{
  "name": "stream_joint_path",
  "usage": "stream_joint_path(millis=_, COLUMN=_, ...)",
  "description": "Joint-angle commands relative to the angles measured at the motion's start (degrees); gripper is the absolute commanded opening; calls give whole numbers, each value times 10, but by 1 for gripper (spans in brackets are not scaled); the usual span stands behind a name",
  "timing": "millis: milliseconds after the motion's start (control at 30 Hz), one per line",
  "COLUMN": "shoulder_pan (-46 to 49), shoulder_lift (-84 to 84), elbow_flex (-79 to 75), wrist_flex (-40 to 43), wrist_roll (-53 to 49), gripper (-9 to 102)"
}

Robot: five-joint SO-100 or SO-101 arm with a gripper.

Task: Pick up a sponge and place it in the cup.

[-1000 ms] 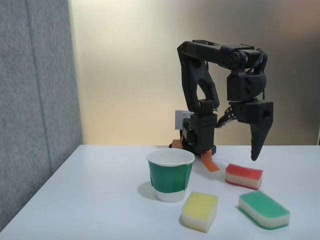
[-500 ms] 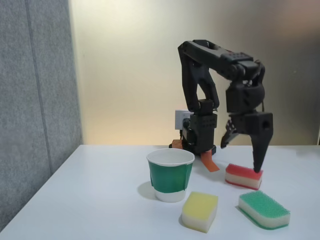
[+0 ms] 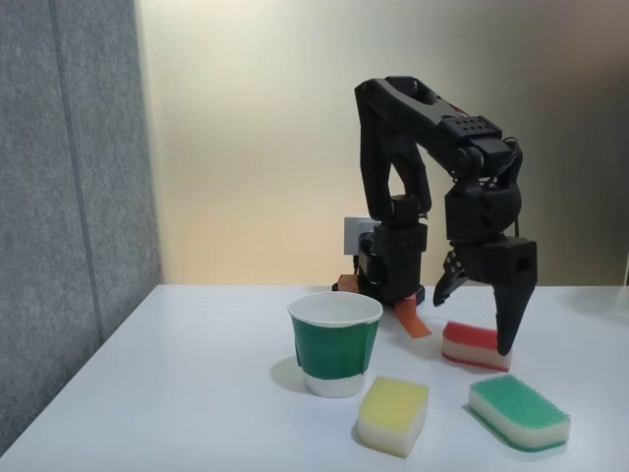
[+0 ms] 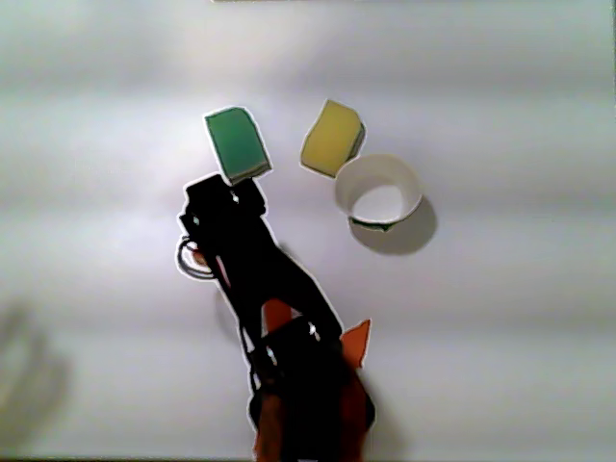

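1. Sponge (image 3: 476, 343) lies flat on the desk (image 3: 197, 393), red top up, at the cup's (image 3: 335, 343) 3 o'clock in the fixed view.
2. Hand (image 3: 482, 320) is spread open astride it, gripping nothing, one finger (image 3: 508, 315) down its front face, lined up to pinch.
3. Cup stands upright, mouth open to receive.

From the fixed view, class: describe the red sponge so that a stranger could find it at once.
Start at the black arm at the back of the white table. Its open gripper hangs over a small sponge right of the green cup. It alone has a red top; the nearer sponges are yellow and green.
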State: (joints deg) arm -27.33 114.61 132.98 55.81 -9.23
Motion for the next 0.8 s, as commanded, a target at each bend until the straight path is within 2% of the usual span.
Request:
stream_joint_path(millis=0, shoulder_pan=-8, shoulder_lift=1, elbow_flex=14, wrist_flex=-10, wrist_roll=5, gripper=55)
stream_joint_path(millis=100, shoulder_pan=-11, shoulder_lift=-6, elbow_flex=20, wrist_flex=-20, wrist_roll=10, gripper=54)
stream_joint_path(millis=267, shoulder_pan=-22, shoulder_lift=-13, elbow_flex=23, wrist_flex=-25, wrist_roll=31, gripper=37)
stream_joint_path(millis=367, shoulder_pan=-25, shoulder_lift=-11, elbow_flex=35, wrist_flex=-42, wrist_roll=36, gripper=22)
stream_joint_path(millis=433, shoulder_pan=-29, shoulder_lift=-11, elbow_flex=42, wrist_flex=-50, wrist_roll=41, gripper=4)
stream_joint_path(millis=467, shoulder_pan=-32, shoulder_lift=-11, elbow_flex=40, wrist_flex=-47, wrist_roll=49, gripper=0)
stream_joint_path(millis=667, shoulder_pan=-35, shoulder_lift=-9, elbow_flex=21, wrist_flex=-11, wrist_roll=57, gripper=0)
stream_joint_path(millis=767, shoulder_pan=-35, shoulder_lift=2, elbow_flex=-10, wrist_flex=43, wrist_roll=56, gripper=0)
